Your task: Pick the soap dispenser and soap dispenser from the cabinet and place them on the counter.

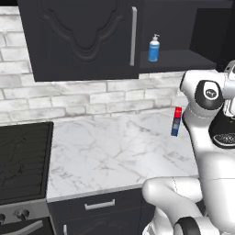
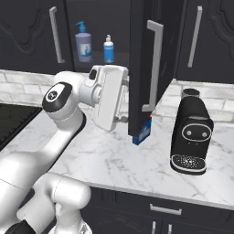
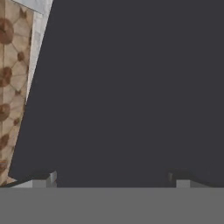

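Pincer spread wide against the dark cabinet door; blue soap dispenser and purple soap dispenser stand on its shelf, above the tabletop

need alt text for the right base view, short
Two soap dispensers, a larger greyish-purple one and a small bright-blue one, stand side by side on the shelf of an open dark cabinet. Below, the white robot arm reaches toward the open door over a white marble counter. A black coffee machine stands on the counter to the right.
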You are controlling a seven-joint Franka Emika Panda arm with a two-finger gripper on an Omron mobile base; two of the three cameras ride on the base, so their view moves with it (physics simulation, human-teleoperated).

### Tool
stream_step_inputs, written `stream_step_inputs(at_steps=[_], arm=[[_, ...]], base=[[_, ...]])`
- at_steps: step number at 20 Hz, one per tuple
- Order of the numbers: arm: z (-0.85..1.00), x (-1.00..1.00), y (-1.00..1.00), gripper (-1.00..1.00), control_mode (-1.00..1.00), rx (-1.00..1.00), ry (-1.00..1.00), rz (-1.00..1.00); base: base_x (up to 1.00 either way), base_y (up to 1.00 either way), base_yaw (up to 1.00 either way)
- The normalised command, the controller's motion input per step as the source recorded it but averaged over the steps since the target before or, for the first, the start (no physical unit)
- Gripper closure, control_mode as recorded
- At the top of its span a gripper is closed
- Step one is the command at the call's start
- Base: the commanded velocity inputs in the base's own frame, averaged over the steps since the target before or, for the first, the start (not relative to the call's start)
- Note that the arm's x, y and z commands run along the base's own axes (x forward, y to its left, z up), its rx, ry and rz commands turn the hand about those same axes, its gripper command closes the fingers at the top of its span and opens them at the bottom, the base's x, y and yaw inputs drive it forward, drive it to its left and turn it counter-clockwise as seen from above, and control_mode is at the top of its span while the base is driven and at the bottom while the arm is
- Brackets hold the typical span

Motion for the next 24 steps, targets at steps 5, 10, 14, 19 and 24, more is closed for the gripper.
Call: stream_step_inputs(at_steps=[5,10,14,19,24], arm=[[-0.06,-0.01,-0.25,-1.00,-1.00,-0.02,0.00,-0.01],[-0.05,0.00,-0.13,-1.00,-1.00,0.00,0.00,0.00],[-0.06,0.02,-0.15,-1.00,-1.00,0.00,-0.02,0.02],[-0.01,0.00,-0.01,-1.00,-1.00,0.00,0.00,0.01],[0.08,0.01,0.07,-1.00,-1.00,0.00,-0.03,-0.02]], base=[[0.00,0.00,0.00],[0.00,0.00,0.00],[0.00,0.00,0.00],[0.00,0.00,0.00],[0.00,0.00,0.00]])
